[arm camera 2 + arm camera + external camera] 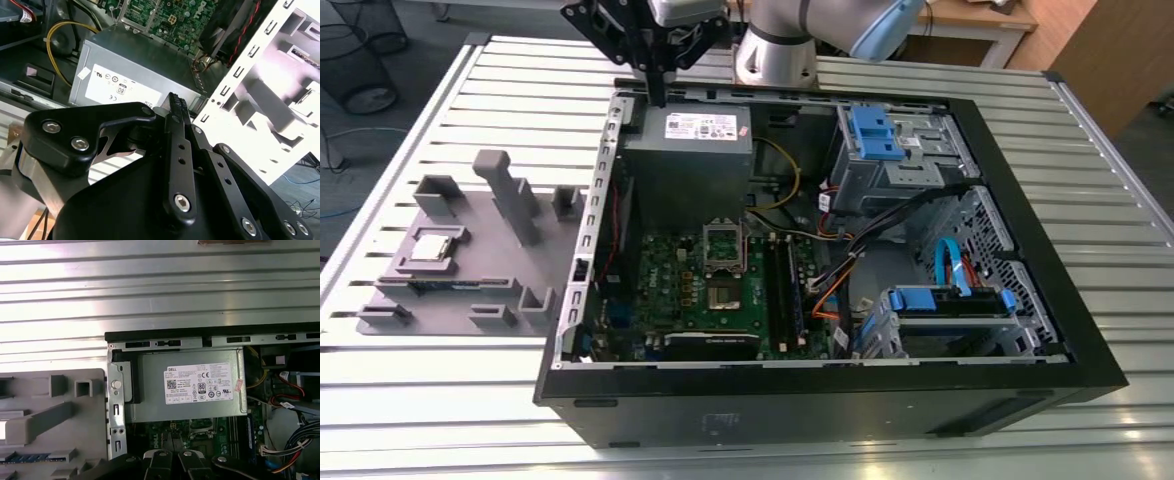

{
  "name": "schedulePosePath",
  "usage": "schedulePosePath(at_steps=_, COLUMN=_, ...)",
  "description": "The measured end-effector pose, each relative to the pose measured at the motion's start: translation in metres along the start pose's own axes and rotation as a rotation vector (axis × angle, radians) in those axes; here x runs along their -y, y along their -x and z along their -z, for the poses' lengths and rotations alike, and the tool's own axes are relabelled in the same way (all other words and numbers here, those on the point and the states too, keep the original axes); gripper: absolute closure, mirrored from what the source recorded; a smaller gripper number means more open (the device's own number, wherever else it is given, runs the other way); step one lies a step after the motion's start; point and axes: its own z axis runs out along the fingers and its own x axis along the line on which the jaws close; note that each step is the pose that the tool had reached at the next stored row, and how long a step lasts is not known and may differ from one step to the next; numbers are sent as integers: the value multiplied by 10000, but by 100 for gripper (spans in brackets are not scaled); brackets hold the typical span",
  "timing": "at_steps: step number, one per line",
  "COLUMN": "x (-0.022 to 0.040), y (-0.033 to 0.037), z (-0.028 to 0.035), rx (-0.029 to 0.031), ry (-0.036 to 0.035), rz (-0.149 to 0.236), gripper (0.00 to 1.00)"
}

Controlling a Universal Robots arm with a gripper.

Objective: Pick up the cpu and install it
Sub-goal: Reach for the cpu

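One gripper (659, 97) hangs over the far rim of the open computer case (827, 398); its dark fingers (176, 107) are pressed together into a single tip, with nothing held between them. Just beneath that tip lies the grey power supply (687, 140), its white label facing up; in the first wrist view the same box sits against the case's perforated metal wall (117, 405). Beyond the power supply, toward the near side of the case, lies the green motherboard (674, 285); near its middle the processor socket (724, 297) is uncovered, and its dark metal frame (724, 240) lies flipped back beside it. Further to the exterior view's right are bundled cables (854, 260) and blue-tabbed drive bays (874, 130).

The cpu (434, 244) is well apart from the gripper; it rests flat in a recess of the grey plastic fixture (494, 295), outside the case on the exterior view's left, its pale metal top facing up. Fixture and case both stand on the ribbed metal table (440, 400).
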Motion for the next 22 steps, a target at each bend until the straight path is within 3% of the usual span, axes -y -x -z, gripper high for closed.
schedulePosePath(at_steps=12, x=13, y=-169, z=1, rx=-13, ry=176, rz=-5, gripper=90)
schedulePosePath(at_steps=22, x=22, y=-291, z=2, rx=-20, ry=269, rz=-7, gripper=90)
